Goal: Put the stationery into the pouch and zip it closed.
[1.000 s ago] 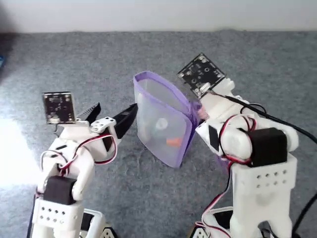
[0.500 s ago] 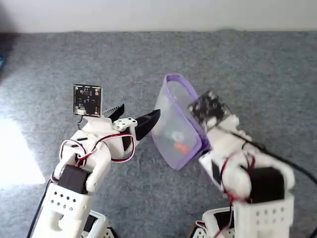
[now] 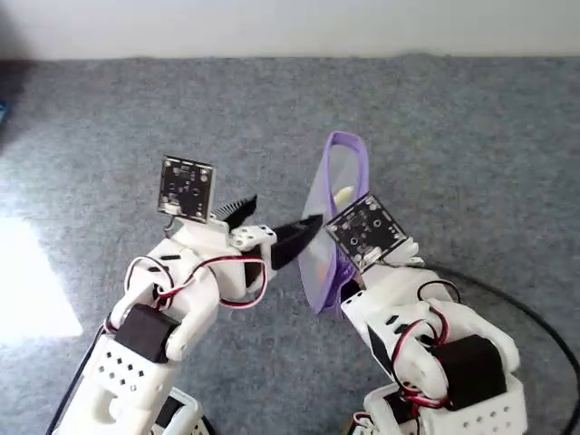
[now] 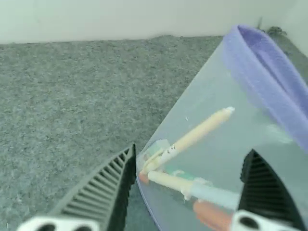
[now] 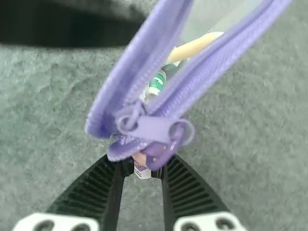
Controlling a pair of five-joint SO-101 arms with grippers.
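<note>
Pouch (image 3: 337, 181) is held up on its edge, its long side running from near to far, with the pens (image 4: 192, 137) inside. The right tool (image 5: 140, 166) is clamped on its near end, right by the zip pull (image 5: 155, 130), so the open zip runs away to the far end. The left tool (image 3: 286, 210) is just left of the pouch, jaws apart.

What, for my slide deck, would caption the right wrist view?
Right tool shut on the purple pouch beside its zipper slider, zipper open, pens inside.
</note>
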